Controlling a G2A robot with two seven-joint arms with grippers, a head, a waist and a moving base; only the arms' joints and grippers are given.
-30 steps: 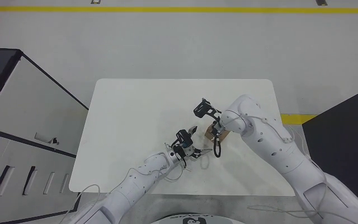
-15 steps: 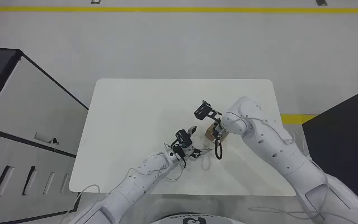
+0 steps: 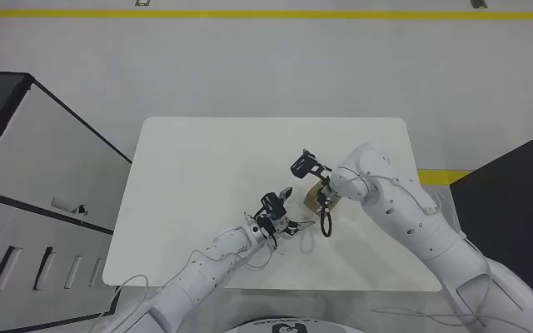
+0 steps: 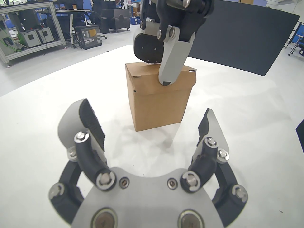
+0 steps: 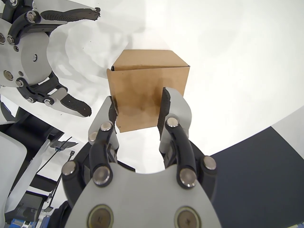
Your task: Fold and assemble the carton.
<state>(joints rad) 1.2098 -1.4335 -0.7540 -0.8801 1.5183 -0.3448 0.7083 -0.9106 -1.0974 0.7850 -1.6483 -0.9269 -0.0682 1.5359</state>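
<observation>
I see two glossy white arms (image 3: 400, 208) trailing thin white cables (image 3: 324, 221), and the left gripper (image 4: 146, 107) and right gripper (image 5: 139, 96) share silver plates (image 4: 147, 205) studded with round screws (image 4: 106, 179), black linkages (image 4: 85, 153), and grey fingers (image 4: 68, 117) faced with rough black pads (image 4: 92, 122).

My left gripper (image 4: 145, 106) lies low and level, fingers spread wide with nothing in them, facing my right gripper (image 5: 139, 97), which hangs nose-down off a bent arm, fingers apart, one over the carton (image 5: 147, 84) top and one at its side.
</observation>
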